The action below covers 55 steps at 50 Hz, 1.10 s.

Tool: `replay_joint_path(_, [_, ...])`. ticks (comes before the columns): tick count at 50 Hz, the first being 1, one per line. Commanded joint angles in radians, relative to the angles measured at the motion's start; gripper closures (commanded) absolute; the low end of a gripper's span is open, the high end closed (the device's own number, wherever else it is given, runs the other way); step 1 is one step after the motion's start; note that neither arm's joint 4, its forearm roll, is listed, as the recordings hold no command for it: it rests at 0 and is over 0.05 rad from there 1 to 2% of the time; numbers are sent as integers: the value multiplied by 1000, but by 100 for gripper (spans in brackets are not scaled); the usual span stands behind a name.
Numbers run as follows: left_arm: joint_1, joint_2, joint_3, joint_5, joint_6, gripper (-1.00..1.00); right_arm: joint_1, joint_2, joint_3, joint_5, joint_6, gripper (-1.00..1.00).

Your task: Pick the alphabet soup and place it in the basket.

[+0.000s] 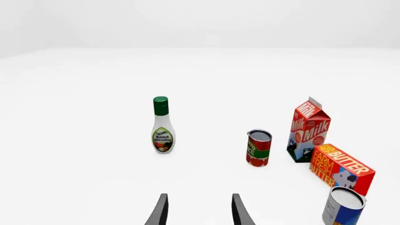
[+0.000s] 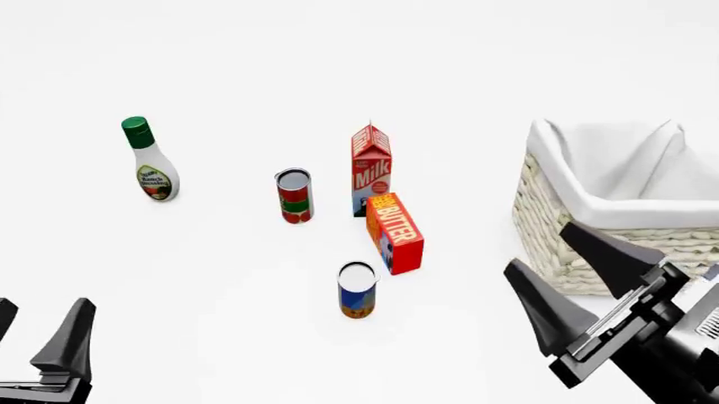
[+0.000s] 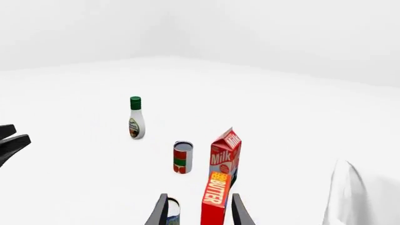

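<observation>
The alphabet soup (image 2: pixel 357 289) is a small can with a silver top and a blue label over an orange band. It stands upright near the table's middle, just in front of the butter box. It also shows in the left wrist view as the alphabet soup (image 1: pixel 342 206). In the right wrist view the alphabet soup (image 3: pixel 172 213) peeks out partly behind a finger. The wicker basket (image 2: pixel 541 210) with white cloth lining stands at the right. My right gripper (image 2: pixel 540 247) hovers open and empty in front of the basket, to the right of the can. My left gripper (image 2: pixel 43 308) is open and empty at the near left.
A red-and-green can (image 2: pixel 295 195), a milk carton (image 2: pixel 371 168) and a butter box (image 2: pixel 396 232) cluster behind the soup. A ranch dressing bottle (image 2: pixel 150 160) stands far left. The basket's cloth (image 3: pixel 347 197) edges the right wrist view.
</observation>
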Motion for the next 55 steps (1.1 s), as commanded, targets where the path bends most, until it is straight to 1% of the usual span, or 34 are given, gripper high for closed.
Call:
replay_joint_path(1, [0,0,0,0,0,-100,42,123,-9,-104,1,-100])
replay_joint_path(7, [0,0,0,0,0,-100,64,212,-23,-170,2,-100])
replay_joint_path(19, [0,0,0,0,0,-100,95,333,-39,-264,11,-100])
replay_joint_path(33, [0,0,0,0,0,-100,107,419,-49,-321,12,-100])
replay_joint_path(49, [0,0,0,0,0,-100,122,580,-68,-433,30,-100])
replay_joint_path(55, [0,0,0,0,0,-100,123,619,-78,-454,33,-100])
